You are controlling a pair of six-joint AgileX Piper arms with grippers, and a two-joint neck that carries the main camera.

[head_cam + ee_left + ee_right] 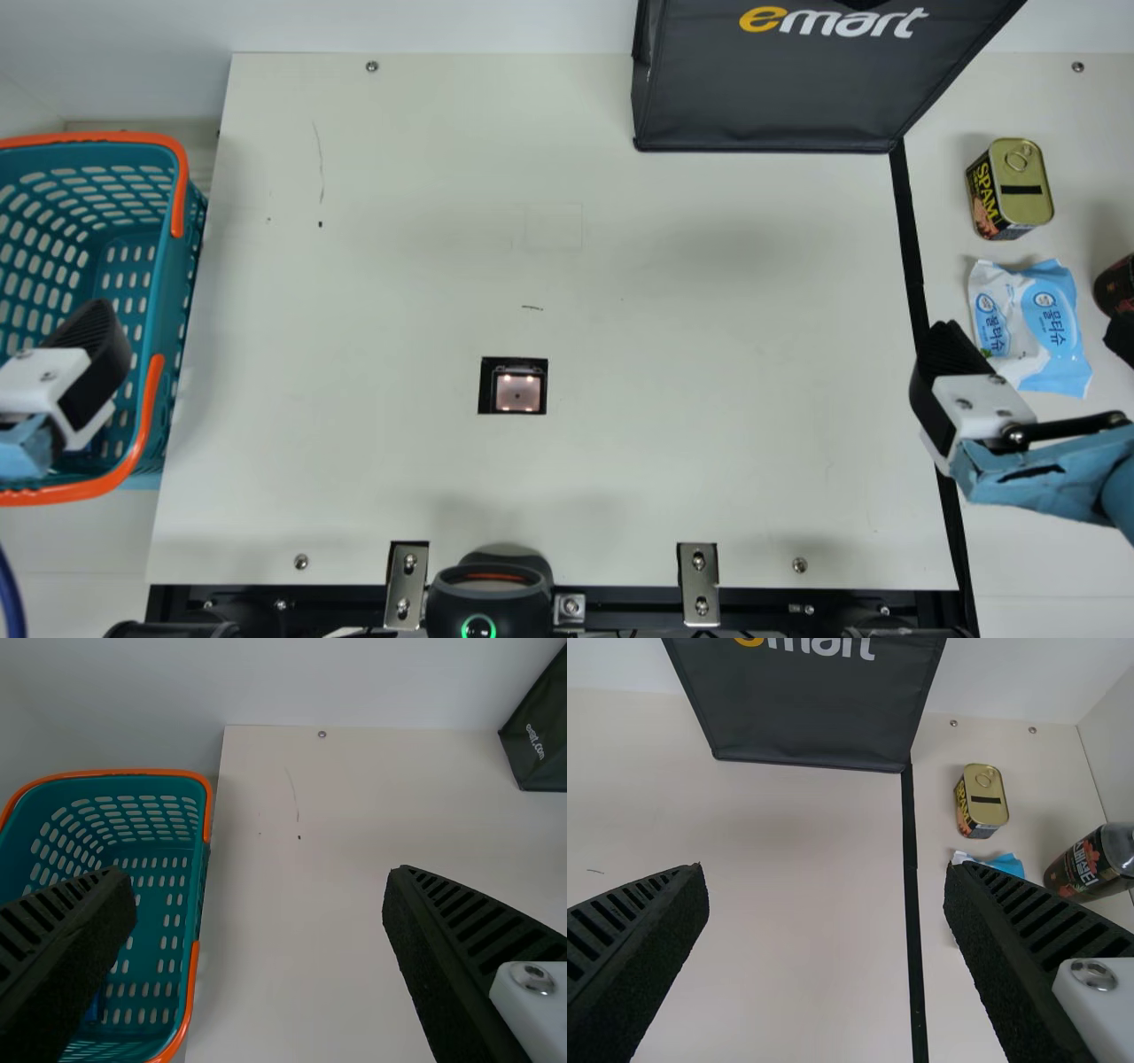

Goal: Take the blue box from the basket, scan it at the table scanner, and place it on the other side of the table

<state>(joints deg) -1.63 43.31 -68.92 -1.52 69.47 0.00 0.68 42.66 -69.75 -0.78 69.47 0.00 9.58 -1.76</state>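
Blue box: a partial blue patch (95,1006) low inside the basket (205,802) – below the left end effector (260,875) and offset to its outer side; partly hidden, so its pose cannot be told.
Basket: beneath and outward of the left end effector, at the edge of the desk (709,372).
Left end effector: released, fingers spread, nothing between them; apart from the blue box.
Table scanner: window (513,392) set in the desk, well inward of the left end effector, between it and the right end effector (826,870).
Right end effector: released and empty, near the black strip (912,230).
Other side: beyond the strip, outward of the right end effector – wipes pack (1045,332) nearest, then can (1028,182) and dark bottle (1097,864). Presumed placing area.
Bag: dark, beyond the right end effector (771,80) at the desk's back.
Basket pick: step in hand, judged at its start; scan and placement outstanding.
Next move: shift the left end effector outward over the blue box, lower inside the rim, then close. Fingers may catch the basket wall; align before descent.
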